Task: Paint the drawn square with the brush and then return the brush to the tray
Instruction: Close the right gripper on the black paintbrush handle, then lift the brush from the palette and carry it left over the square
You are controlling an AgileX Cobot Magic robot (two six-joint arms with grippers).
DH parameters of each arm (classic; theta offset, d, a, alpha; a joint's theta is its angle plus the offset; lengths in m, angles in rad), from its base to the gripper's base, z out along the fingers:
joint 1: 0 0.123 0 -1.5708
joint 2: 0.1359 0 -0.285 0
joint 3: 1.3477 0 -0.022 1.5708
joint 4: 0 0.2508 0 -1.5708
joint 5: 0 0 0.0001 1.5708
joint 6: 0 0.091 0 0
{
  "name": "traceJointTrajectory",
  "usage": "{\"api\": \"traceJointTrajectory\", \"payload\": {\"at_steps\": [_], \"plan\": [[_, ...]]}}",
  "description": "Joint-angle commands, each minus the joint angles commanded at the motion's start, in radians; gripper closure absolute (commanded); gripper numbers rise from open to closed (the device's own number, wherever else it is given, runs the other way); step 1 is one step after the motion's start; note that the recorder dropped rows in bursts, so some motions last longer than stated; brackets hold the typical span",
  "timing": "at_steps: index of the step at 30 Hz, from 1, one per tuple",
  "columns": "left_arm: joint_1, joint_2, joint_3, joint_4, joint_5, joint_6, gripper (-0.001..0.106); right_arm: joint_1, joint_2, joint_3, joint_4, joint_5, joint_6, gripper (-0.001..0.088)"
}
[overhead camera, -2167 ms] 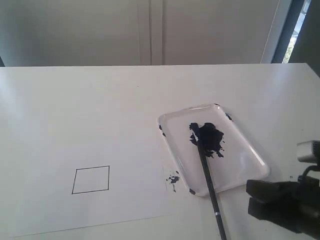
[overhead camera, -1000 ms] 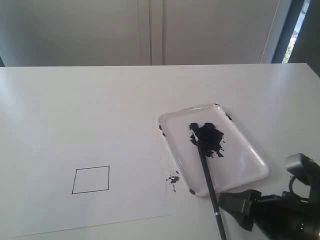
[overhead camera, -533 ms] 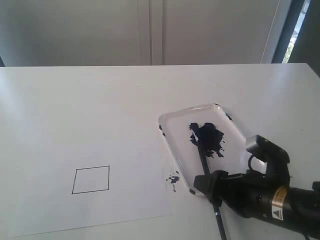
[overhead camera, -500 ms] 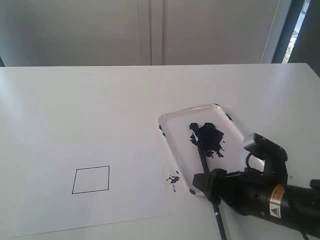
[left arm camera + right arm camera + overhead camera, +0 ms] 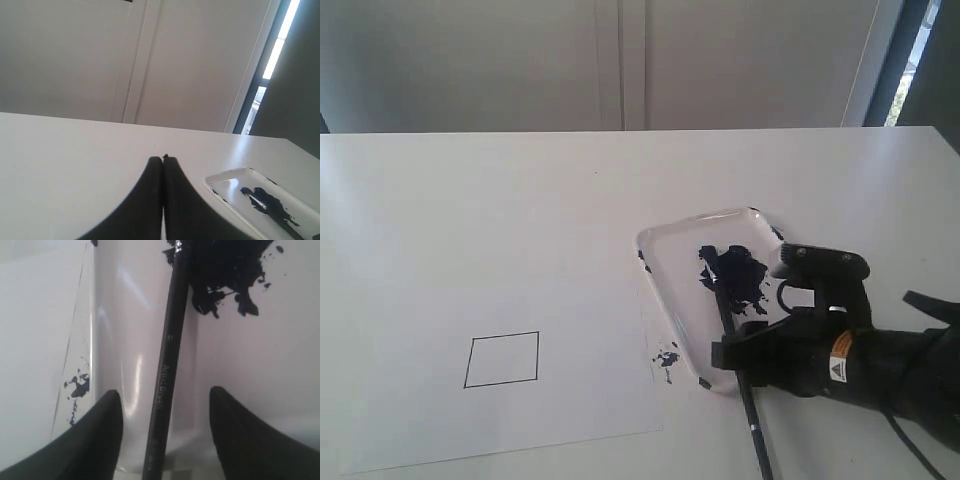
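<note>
Right wrist view: right gripper [image 5: 165,392] straddles the brush [image 5: 175,315], jaws spread, not touching, at the tray [image 5: 280,365] near rim. Left gripper [image 5: 162,159] is clenched on nothing.

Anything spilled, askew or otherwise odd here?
Yes: dark paint specks lie on the paper sheet, just outside the tray near its front corner. The brush juts over the tray's near rim, tip in the paint blob.

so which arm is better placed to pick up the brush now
Right. The right pincer straddles the brush handle, jaws open on either side, by the rim of the tray. The left pincer is shut and sits away from the tray.
</note>
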Motion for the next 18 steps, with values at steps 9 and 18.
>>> {"api": "traceJointTrajectory", "payload": {"at_steps": [9,18], "plan": [[0.000,0.000,0.000,0.000,0.000,0.000,0.105,0.058,0.088,-0.048,-0.004,0.010,-0.032,0.0371],[0.000,0.000,0.000,0.000,0.002,0.000,0.105,0.070,0.118,-0.072,0.075,0.061,-0.075,0.0666]]}}
